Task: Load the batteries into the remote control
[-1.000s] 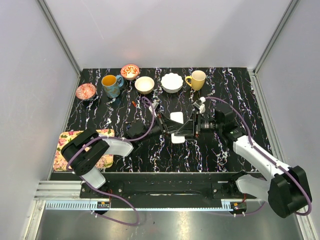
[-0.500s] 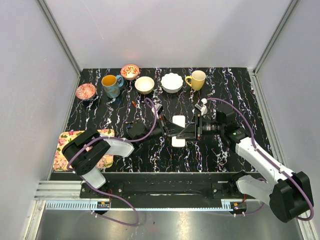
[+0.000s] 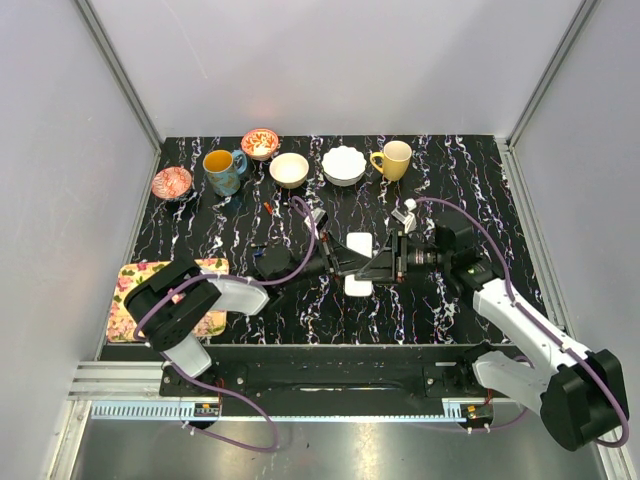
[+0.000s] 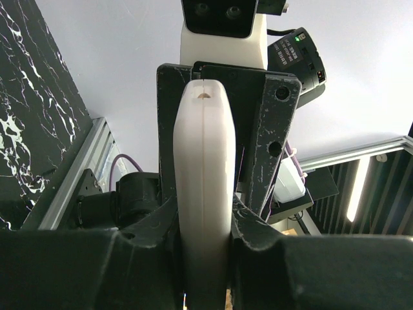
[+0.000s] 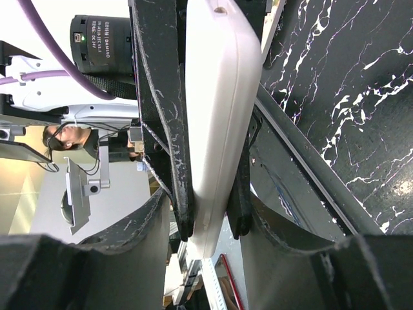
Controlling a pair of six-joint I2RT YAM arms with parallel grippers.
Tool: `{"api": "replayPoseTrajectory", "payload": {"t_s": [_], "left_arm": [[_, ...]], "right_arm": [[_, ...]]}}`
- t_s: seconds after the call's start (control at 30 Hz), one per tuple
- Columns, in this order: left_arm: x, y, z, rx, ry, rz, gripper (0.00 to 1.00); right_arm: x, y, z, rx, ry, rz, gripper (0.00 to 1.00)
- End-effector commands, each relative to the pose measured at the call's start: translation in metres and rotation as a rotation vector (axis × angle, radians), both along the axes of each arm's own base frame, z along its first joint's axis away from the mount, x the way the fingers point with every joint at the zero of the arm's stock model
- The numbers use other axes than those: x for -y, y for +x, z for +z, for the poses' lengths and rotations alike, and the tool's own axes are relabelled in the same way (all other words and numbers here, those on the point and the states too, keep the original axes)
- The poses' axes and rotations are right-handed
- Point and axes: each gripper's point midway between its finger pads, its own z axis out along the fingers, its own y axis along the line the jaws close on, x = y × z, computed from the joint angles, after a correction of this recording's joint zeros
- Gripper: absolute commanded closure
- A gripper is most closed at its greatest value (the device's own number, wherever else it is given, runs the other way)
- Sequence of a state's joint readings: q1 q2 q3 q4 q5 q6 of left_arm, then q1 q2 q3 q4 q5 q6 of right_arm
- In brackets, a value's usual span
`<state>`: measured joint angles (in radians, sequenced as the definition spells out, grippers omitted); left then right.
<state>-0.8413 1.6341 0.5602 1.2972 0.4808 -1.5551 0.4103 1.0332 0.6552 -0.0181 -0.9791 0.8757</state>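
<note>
Top external: left gripper (image 3: 340, 262) and right gripper (image 3: 380, 265) both clamp the remote control (image 3: 358, 243) mid-air; opposing pulls could wrench it free and drop it.

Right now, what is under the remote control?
Only black marbled table shows around the remote control. The spot directly beneath is hidden by the remote, the left gripper and the right gripper at its middle.

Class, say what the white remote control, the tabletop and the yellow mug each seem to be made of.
Remote control: likely moulded plastic, matte white, with rounded edges. Tabletop: black with white veins, either marble or a printed imitation; the pictures cannot settle which. Mug: probably glazed ceramic, smooth even yellow.
</note>
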Motion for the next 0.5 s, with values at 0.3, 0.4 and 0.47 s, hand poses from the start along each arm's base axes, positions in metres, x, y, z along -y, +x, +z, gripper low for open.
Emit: {"api": "replayPoseTrajectory", "payload": {"t_s": [0.3,0.4,0.47], "left_arm": [[-0.018,0.013,0.041,0.211,-0.078,0.2,1.0],[-0.017,0.018,0.043,0.209,-0.069,0.217,1.0],[-0.017,0.02,0.045,0.209,-0.071,0.227,1.0]], "right_arm": [[0.003,0.013,0.019,0.092,0.04,-0.078,0.41],[0.002,0.014,0.02,0.088,0.046,-0.077,0.4],[0.002,0.013,0.021,0.091,0.056,-0.069,0.41]]}}
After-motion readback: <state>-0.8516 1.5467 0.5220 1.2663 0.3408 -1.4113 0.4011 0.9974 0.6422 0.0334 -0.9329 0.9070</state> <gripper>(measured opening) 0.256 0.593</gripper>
